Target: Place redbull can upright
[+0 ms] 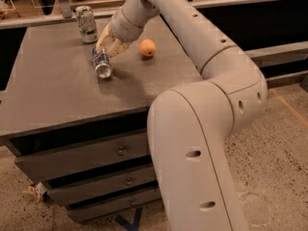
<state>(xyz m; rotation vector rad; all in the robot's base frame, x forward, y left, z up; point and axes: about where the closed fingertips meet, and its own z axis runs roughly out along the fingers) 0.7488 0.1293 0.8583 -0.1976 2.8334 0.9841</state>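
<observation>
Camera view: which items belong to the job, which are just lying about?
Job: redbull can, on its side on the table; hand, at the can's far end.
Lying about: white-and-green can, upright at the back; orange, beside the hand.
</observation>
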